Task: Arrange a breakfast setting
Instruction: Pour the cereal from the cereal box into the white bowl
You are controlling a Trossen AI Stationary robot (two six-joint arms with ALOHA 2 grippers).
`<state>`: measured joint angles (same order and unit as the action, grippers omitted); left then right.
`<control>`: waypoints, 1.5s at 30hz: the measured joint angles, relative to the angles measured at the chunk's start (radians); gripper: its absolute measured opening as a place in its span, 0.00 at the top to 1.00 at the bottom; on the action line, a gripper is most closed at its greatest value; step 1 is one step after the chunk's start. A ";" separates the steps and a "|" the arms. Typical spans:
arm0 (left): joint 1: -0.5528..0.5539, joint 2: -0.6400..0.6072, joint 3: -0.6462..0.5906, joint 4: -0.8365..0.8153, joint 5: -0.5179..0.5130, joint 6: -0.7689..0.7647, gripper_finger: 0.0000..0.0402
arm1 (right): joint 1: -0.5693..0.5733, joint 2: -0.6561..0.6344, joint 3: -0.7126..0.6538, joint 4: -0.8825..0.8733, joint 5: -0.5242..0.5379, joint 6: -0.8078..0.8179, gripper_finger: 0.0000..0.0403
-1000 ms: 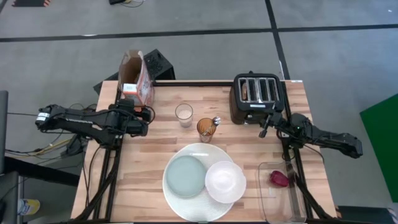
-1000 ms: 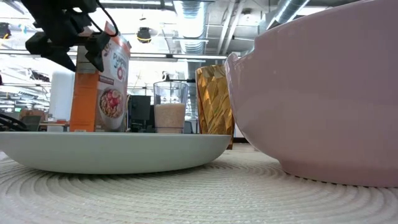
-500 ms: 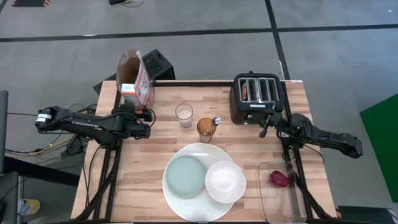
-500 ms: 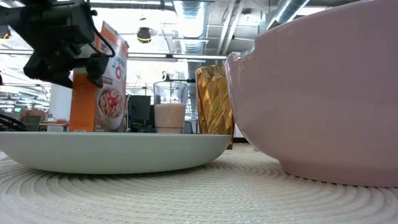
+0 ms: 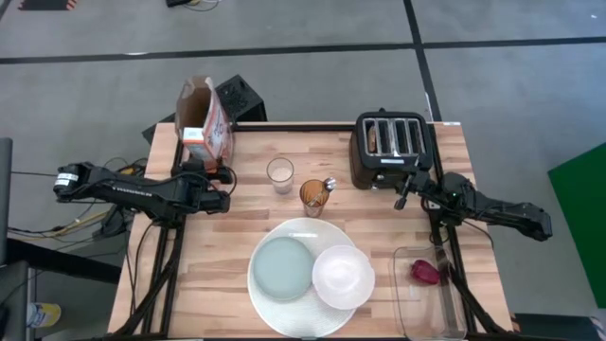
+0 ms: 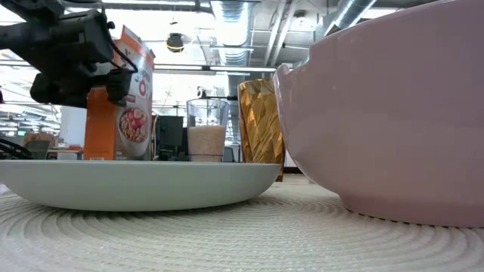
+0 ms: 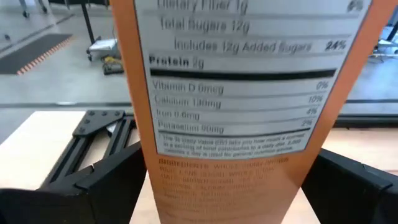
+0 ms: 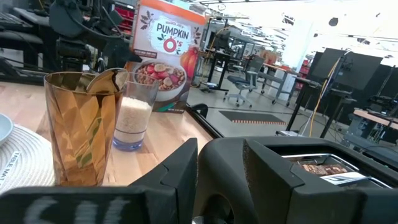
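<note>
An orange cereal box (image 5: 205, 128) stands upright at the table's far left. My left gripper (image 5: 216, 188) is open just on its near side. In the left wrist view its fingers (image 7: 74, 186) flank the box's nutrition panel (image 7: 233, 112). The grey-blue plate (image 5: 283, 266) and the white bowl (image 5: 343, 277) rest on the large white placemat (image 5: 303, 232). A spoon stands in an amber glass (image 5: 314, 196). Toast (image 5: 374, 139) sits in the black toaster (image 5: 393, 147). Dark red fruit (image 5: 426, 272) lies in a clear tub. My right gripper (image 5: 406, 190) is part open near the toaster's front. My left gripper's open fingers stand level on either side of the cereal box's lower narrow side (image 7: 230, 180), coming from the table's near side. I cannot tell whether they touch it. The box stands on the table.
A clear glass (image 5: 280, 173) with pale contents stands between the box and the amber glass. The clear tub (image 5: 431, 298) lies at the near right corner. Bare wood lies at the near left (image 5: 199, 275).
My left gripper has come down in front of the cereal box and gone slightly toward the table's near edge, staying open.
</note>
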<state>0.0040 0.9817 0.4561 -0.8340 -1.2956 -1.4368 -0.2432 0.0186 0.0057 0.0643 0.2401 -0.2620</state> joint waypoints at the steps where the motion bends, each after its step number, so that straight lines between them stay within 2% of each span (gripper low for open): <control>1: 0.000 0.000 0.000 0.003 -0.008 0.004 0.08 | 0.000 0.000 0.000 0.000 0.000 0.000 0.63; 7: 0.005 0.000 0.000 0.022 -0.050 0.030 0.08 | 0.000 0.000 0.000 0.000 0.000 0.000 0.63; 11: 0.026 0.000 0.000 0.022 -0.059 0.030 0.12 | 0.000 0.000 0.000 0.000 0.000 0.000 0.63; 23: 0.041 0.000 0.000 0.048 -0.061 0.068 0.41 | 0.000 0.000 0.000 0.000 0.000 0.000 0.63; 27: 0.034 0.000 0.000 0.048 -0.058 0.073 0.48 | 0.000 0.000 0.000 0.000 0.000 0.000 0.63; 36: -0.019 0.000 0.015 0.044 -0.050 0.132 0.51 | 0.000 0.000 0.000 0.000 0.000 0.000 0.63; 45: -0.057 -0.057 0.098 0.037 -0.001 0.350 0.51 | 0.000 0.000 0.000 0.000 0.000 0.000 0.63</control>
<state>-0.0532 0.9245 0.5537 -0.7965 -1.2970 -1.0871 -0.2429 0.0189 0.0057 0.0643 0.2401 -0.2621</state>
